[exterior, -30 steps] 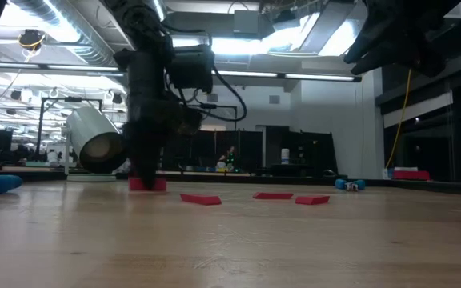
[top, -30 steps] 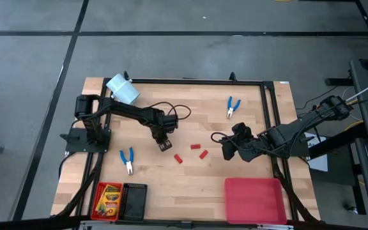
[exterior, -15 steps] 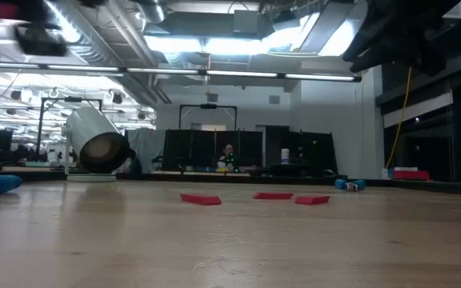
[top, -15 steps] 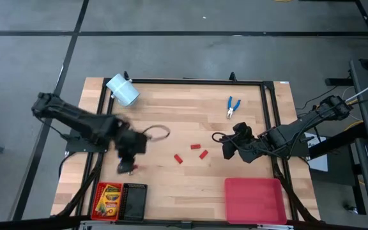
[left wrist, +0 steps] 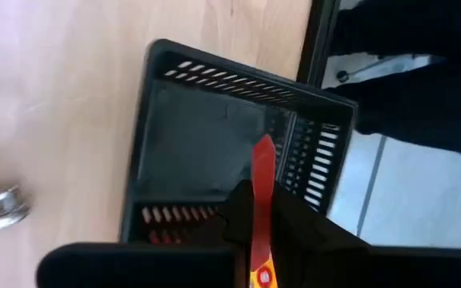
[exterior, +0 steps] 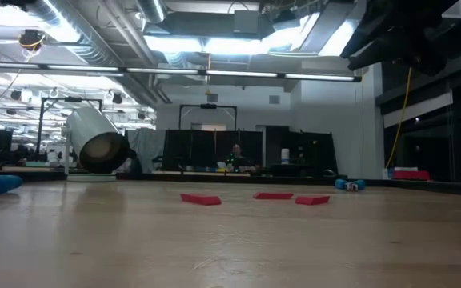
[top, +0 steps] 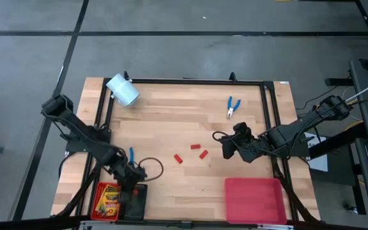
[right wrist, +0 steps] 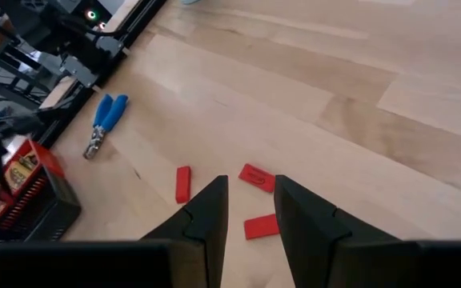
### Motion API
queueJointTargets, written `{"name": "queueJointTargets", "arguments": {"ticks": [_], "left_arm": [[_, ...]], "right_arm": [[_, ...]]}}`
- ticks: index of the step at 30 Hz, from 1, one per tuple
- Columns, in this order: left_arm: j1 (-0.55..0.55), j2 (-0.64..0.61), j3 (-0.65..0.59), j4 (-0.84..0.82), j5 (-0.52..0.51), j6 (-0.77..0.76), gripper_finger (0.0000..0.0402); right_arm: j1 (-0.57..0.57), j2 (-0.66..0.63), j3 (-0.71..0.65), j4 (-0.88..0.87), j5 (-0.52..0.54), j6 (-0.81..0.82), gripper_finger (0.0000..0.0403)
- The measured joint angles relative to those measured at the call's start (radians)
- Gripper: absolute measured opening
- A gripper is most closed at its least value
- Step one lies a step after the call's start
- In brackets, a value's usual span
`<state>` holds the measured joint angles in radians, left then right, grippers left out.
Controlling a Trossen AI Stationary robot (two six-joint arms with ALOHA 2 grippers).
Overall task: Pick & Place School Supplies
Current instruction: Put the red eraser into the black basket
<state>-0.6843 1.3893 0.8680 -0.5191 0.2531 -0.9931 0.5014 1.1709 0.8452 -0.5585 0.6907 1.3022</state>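
High view: the left gripper (top: 131,183) is positioned over the black tray (top: 133,202) at the table's (top: 171,108) near-left corner, just beside the red tray (top: 96,198) where a crayon box (top: 109,193) is seen. Blue-handled pliers (top: 131,155) are partly hidden by the left arm; a second pair of pliers (top: 232,107) lies at the far right. Three red pieces (top: 191,153) are scattered mid-table, near the right gripper (top: 227,148). A pale cylinder (top: 122,90) lies at the far-left corner, a flat red tray (top: 255,200) at the near right.

Low view: the three red pieces (exterior: 250,198) are seen flat on the wood, the cylinder (exterior: 96,141) on its side.

Left wrist view: a red piece (left wrist: 261,200) is clamped upright between the left fingers (left wrist: 294,232), above the black tray (left wrist: 214,136).

Right wrist view: the right gripper (right wrist: 250,210) is held empty, fingers (right wrist: 205,216) parted, above the red pieces (right wrist: 238,192); pliers (right wrist: 104,124) lie farther off.
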Motion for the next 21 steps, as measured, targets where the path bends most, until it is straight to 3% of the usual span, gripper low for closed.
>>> {"name": "queueJointTargets", "arguments": {"ticks": [5, 12, 15, 18, 21], "left_arm": [[-0.009, 0.057, -0.001, 0.003, 0.005, -0.006, 0.0027], [0.014, 0.042, -0.001, 0.0, 0.008, 0.0, 0.0154], [0.013, 0.02, -0.001, -0.001, 0.03, 0.05, 0.0187], [0.04, -0.014, 0.044, -0.08, 0.03, 0.187, 0.019], [0.114, -0.026, 0.148, -0.242, -0.075, 0.456, 0.0173]], "right_arm": [[0.0, 0.0, 0.0, 0.033, -0.006, -0.006, 0.0107], [0.0, 0.0, 0.0, 0.05, -0.018, -0.032, 0.0107], [0.0, 0.0, 0.0, 0.05, -0.018, -0.034, 0.0107], [0.0, 0.0, 0.0, 0.057, -0.018, -0.035, 0.0107], [0.0, 0.0, 0.0, 0.078, -0.004, -0.043, 0.0107]]}}
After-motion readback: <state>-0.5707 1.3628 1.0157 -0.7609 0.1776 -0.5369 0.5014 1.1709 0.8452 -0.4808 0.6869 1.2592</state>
